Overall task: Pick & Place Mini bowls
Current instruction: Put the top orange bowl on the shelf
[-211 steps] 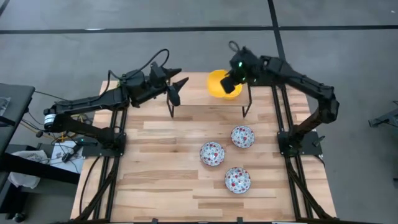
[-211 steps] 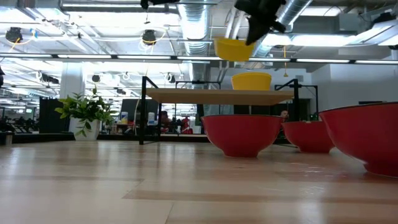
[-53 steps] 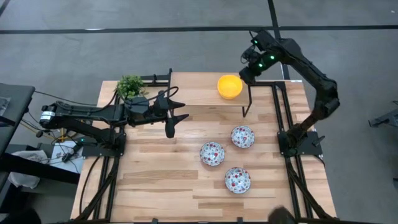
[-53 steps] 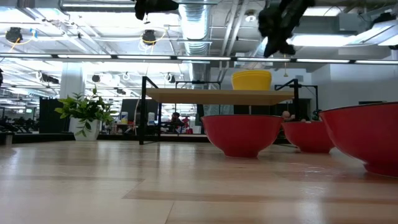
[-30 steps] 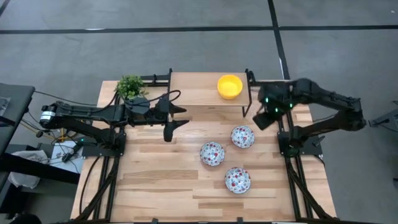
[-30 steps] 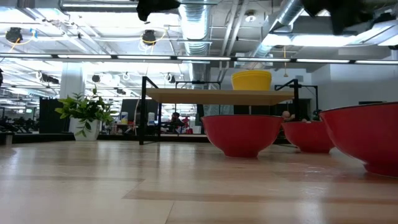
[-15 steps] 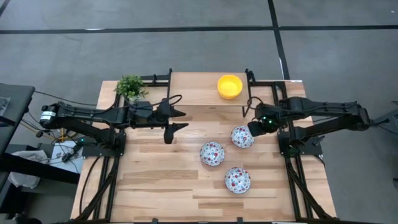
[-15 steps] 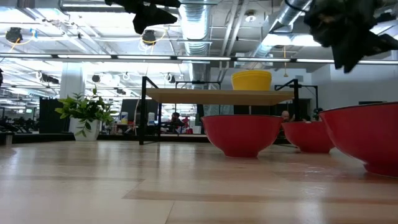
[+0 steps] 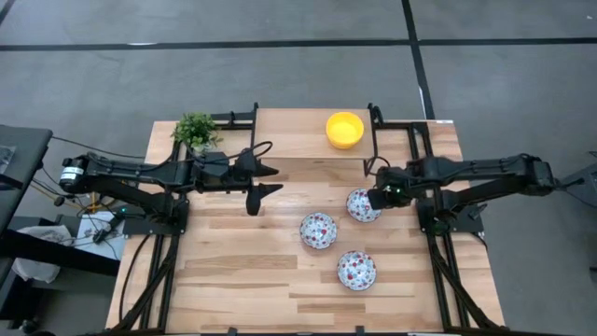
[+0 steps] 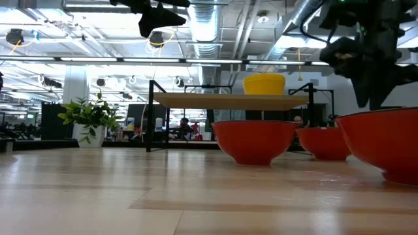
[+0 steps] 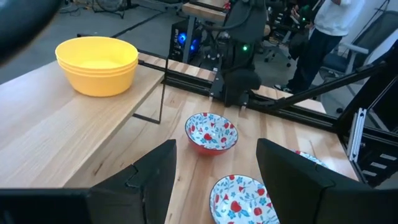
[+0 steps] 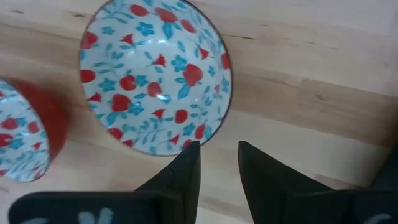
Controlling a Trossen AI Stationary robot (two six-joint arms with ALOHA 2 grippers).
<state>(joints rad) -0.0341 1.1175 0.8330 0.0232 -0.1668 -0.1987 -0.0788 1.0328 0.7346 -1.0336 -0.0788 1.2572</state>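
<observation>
Three white mini bowls with red and blue flowers sit on the table: a far one (image 9: 363, 204) (image 12: 155, 81), a middle one (image 9: 318, 230) and a near one (image 9: 356, 270). Stacked yellow mini bowls (image 9: 344, 129) (image 11: 96, 62) rest on a raised wooden shelf (image 9: 298, 135). My right gripper (image 9: 378, 198) (image 12: 217, 158) points down, open by a narrow gap, just above the right rim of the far flowered bowl. In the low view its fingers (image 10: 369, 98) hang clear above the bowls. My left gripper (image 9: 265, 185) (image 11: 217, 186) hovers open at the table's left of the bowls.
The shelf stands on thin black legs (image 9: 370, 154) close behind my right gripper. A small green potted plant (image 9: 195, 131) sits at the far left corner. Bare wood lies at the near left of the table (image 9: 224, 271).
My right gripper has come down from beside the shelf's right end, moving toward the table's near edge, and has rolled about its own line. It now hangs over the far flowered bowl's right rim. No bowl has moved.
</observation>
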